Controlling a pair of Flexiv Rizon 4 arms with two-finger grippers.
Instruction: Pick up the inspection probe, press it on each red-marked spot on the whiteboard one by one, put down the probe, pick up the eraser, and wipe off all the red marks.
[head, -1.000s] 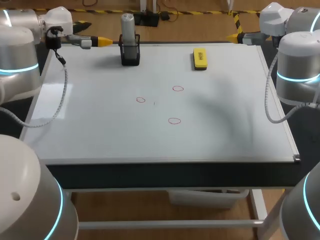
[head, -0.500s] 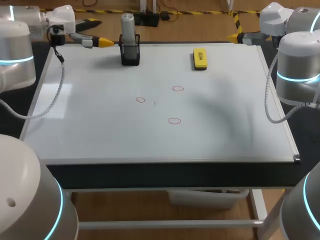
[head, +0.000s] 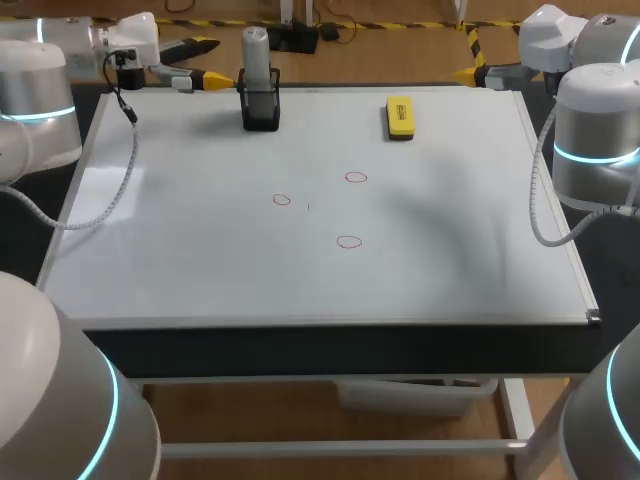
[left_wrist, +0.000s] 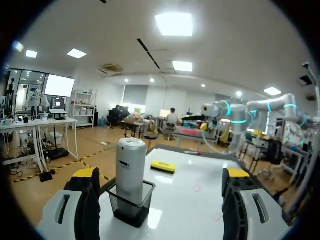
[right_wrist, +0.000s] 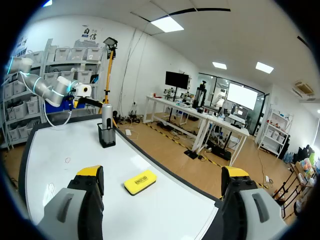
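The inspection probe (head: 256, 58), a grey cylinder, stands upright in a black mesh holder (head: 261, 108) at the back left of the whiteboard (head: 190, 270). My left gripper (head: 207, 63) is open just left of the probe, not touching it. In the left wrist view the probe (left_wrist: 131, 166) stands ahead between the open fingers of the left gripper (left_wrist: 162, 174). The yellow eraser (head: 399, 116) lies at the back middle. Three small red circles (head: 348, 241) mark the board's centre. My right gripper (head: 468, 72) hangs open at the back right edge, empty; the right wrist view shows the eraser (right_wrist: 140, 181) ahead of this gripper (right_wrist: 162, 172).
The whiteboard's metal rim (head: 590, 316) runs round the table top. A grey cable (head: 122, 195) from my left arm hangs over the board's left side. My right arm's body (head: 595, 130) stands beside the right edge.
My left gripper has moved toward the back and a little right, closing in on the probe's side. The right arm has not moved.
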